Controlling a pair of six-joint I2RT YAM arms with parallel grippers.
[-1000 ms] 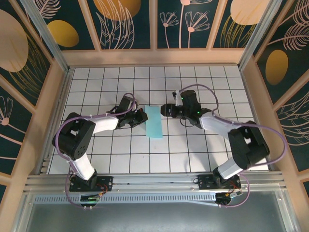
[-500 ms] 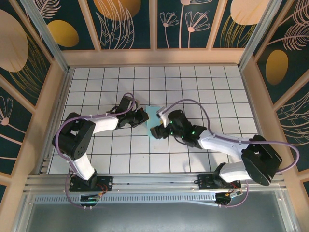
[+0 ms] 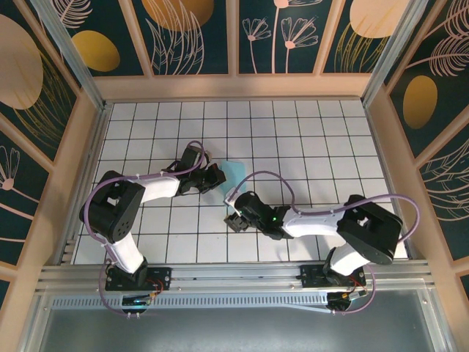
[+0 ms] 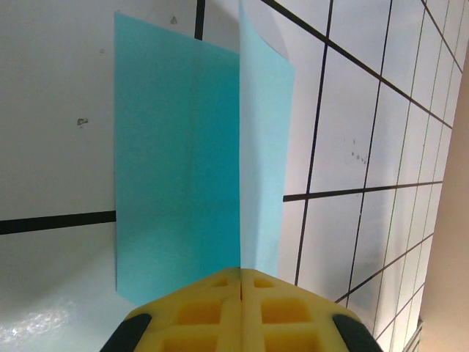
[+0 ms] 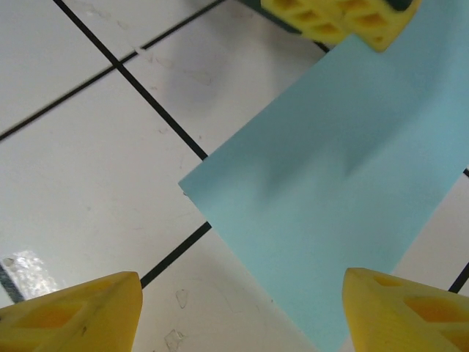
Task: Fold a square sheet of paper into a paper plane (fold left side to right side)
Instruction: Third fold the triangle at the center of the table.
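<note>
The light-blue square sheet of paper (image 4: 176,183) lies on the white grid table, folded into a narrow strip. One paler layer (image 4: 265,147) stands up from it on edge. My left gripper (image 4: 240,277) is shut on the near end of that raised layer, at the strip's left side (image 3: 218,177). A corner of the sheet (image 3: 236,171) peeks out above my right arm. In the right wrist view the sheet (image 5: 344,183) runs diagonally up to the left gripper's yellow fingers (image 5: 344,18). My right gripper (image 5: 242,323) hangs open over the sheet's near corner, nothing between its fingers (image 3: 236,218).
The table (image 3: 161,139) is walled by a wooden frame with patterned panels (image 3: 198,29). Both arms' lilac cables loop above the middle of the table (image 3: 271,176). A metal rail (image 3: 234,275) runs along the near edge by the arm bases.
My right arm has swung from the sheet's right side to its near end, and its jaws have opened wider. The left gripper has kept its place and grip.
</note>
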